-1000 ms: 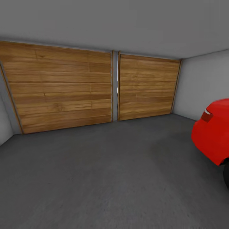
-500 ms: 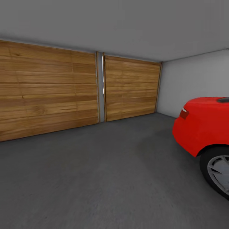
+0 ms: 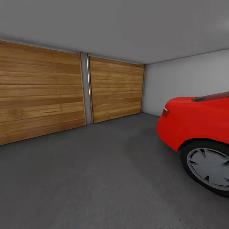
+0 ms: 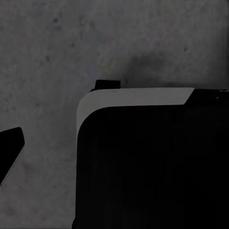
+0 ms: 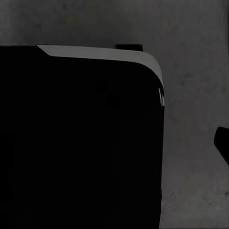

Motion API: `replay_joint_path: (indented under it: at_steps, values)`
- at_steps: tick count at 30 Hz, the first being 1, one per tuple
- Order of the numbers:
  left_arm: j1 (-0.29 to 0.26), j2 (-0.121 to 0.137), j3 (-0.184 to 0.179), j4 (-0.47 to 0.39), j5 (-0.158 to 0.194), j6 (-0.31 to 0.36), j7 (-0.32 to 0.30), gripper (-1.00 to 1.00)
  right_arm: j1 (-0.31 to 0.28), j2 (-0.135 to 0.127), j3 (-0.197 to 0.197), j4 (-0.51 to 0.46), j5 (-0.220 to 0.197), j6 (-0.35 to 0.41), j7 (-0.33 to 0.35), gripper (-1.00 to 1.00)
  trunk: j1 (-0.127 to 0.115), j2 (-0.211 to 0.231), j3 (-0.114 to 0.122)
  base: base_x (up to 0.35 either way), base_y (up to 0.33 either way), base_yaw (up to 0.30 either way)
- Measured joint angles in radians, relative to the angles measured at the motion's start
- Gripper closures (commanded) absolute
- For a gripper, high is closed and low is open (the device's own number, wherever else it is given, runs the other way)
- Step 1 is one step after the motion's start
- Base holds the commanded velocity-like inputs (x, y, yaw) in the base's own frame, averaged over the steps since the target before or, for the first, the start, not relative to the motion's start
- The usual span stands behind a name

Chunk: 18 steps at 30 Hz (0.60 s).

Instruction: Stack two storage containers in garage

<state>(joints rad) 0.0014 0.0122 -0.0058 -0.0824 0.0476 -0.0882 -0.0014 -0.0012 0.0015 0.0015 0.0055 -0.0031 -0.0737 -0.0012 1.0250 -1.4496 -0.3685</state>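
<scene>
room: garage; doors ahead, car right
floor: bare concrete below both wrists
containers: not located; direction from fingers unknown
fingers: state cannot be told

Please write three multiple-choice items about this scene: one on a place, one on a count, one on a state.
1. Where is the red car?
A. right of the wooden doors
B. left of the doors
C. between the doors

2. How many wooden door panels show in the head view?
A. one
B. two
C. four

3. The doors are:
A. wide open
B. closed
C. lifted halfway

Answers: 1 A, the car stands at the right, by the grey wall. 2 B, a grey post divides two panels. 3 B, both panels reach the floor.
</scene>
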Motion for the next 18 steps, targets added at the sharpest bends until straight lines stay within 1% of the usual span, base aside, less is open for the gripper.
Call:
replay_joint_path:
  at_steps: [14, 18]
  values:
    - [0.000, 0.000, 0.000, 0.000, 0.001, 0.000, 0.000, -1.00, 0.000, 0.000, 0.000, 0.000, 0.002, -0.004, 0.000, -1.00, 0.000, 0.000, 0.010, 0.000, 0.000, -0.287]
    - [0.000, -0.005, 0.008, 0.000, 0.005, 0.000, -0.001, -1.00, 0.000, 0.001, 0.000, 0.000, 0.002, -0.004, 0.000, -1.00, 0.000, 0.000, 0.013, 0.000, 0.000, -0.286]
